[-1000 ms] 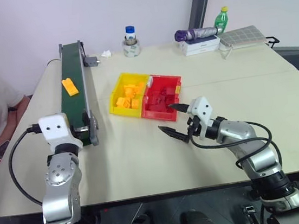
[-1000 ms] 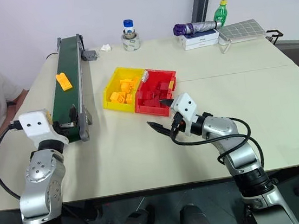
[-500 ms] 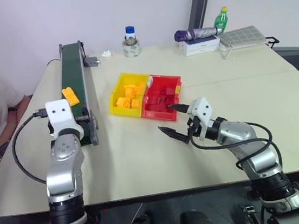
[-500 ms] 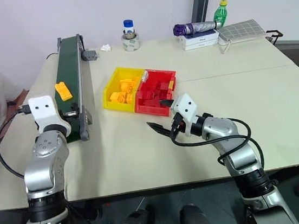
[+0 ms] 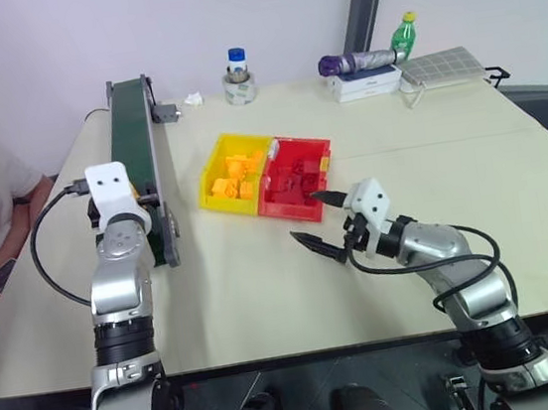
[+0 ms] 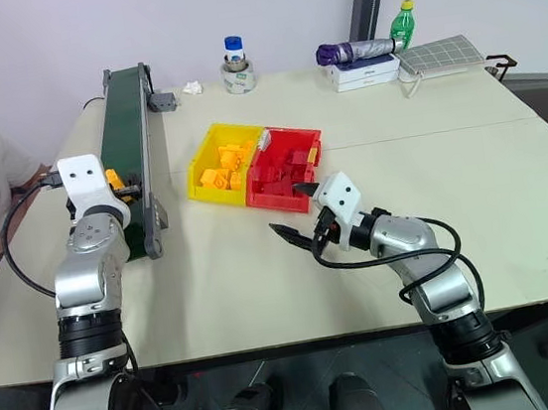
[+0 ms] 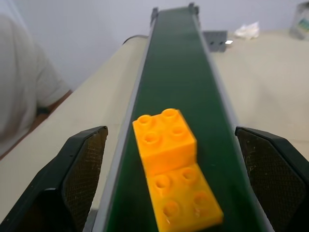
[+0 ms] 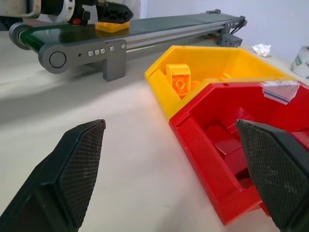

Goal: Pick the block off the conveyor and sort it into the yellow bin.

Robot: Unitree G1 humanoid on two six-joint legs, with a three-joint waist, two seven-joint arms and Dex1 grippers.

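The left hand is held open astride the conveyor, bracketing the block for grasping; the right hand waits open.

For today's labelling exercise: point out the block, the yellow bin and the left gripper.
block (image 7: 169,159), left wrist view, on its studded top face.
yellow bin (image 5: 211,166), left eye view, on its outer side wall.
left gripper (image 7: 178,183), left wrist view, midway between its open fingertips.

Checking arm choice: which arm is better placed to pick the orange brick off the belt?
Left. Its open end effector already straddles the orange-yellow plastic brick on the dark green conveyor belt; the right end effector hangs by the red plastic bin.
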